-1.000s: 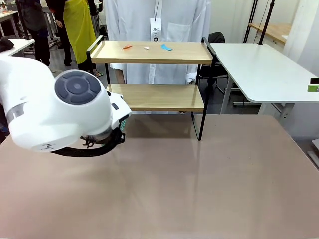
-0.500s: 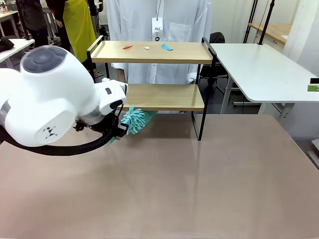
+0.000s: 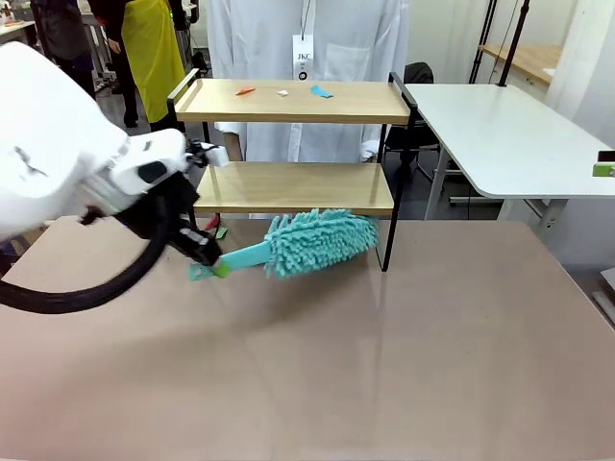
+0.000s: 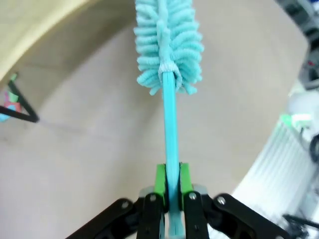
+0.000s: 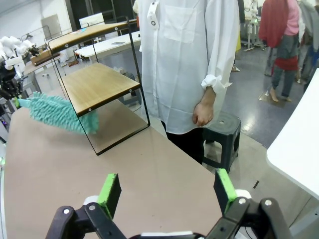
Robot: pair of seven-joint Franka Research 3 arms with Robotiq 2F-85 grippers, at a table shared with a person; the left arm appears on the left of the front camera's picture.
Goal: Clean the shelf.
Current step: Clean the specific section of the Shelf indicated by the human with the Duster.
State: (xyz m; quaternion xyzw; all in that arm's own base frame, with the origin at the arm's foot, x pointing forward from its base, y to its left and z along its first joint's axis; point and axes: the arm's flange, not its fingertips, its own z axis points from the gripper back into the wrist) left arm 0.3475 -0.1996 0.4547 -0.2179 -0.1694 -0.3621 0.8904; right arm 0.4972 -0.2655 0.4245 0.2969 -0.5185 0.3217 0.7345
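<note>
Shelf [image 3: 365, 101] stands at twelve o'clock on the tan tabletop [image 3: 404, 365] in the front view. It has two light boards in a black frame, and a person in a white shirt [image 5: 184, 50] stands right behind it. Three small scraps lie on the top board: an orange one [image 3: 245, 91] toward ten o'clock, a white one [image 3: 282, 93] in the middle, and a blue one [image 3: 321, 91] beside that.

The left arm enters from nine o'clock. Its bulky white joint is high at the picture's edge, its wrist slopes down toward four o'clock, and a black cable [image 3: 86, 298] loops beneath it. The left gripper [image 4: 172, 179] has its green pads pressed onto the thin handle [image 4: 170, 124] of a teal duster [image 3: 317, 240], pinching it near the end. From the grip the handle points toward three o'clock. The fluffy head sits just in front of the lower board's front edge, near the black post on that side. It is held up well clear of the tabletop.

In its own wrist view the right gripper [image 5: 168, 191] has its fingers spread wide with nothing between them, above the table's far edge. The person's hand [image 5: 203, 112] hangs loosely at one o'clock, above a dark stool [image 5: 224, 134].
</note>
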